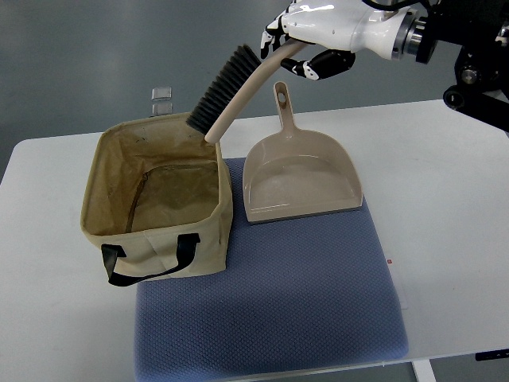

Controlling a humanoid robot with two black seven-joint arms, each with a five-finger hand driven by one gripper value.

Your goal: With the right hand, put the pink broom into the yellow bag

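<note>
**Broom held over the bag's rim**

The right robot hand [306, 49] grips the pale pink, dark-bristled plastic broom [231, 91] by its handle, the head tilted above the open yellowish fabric bag's [208, 239] far corner. Best to move left over the opening, lower, then release.

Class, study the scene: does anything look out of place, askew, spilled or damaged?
Nothing is spilled or damaged. The broom hangs tilted in the right robot hand, bristle end over the bag's far rim. The dustpan lies flat on the blue mat.
</note>
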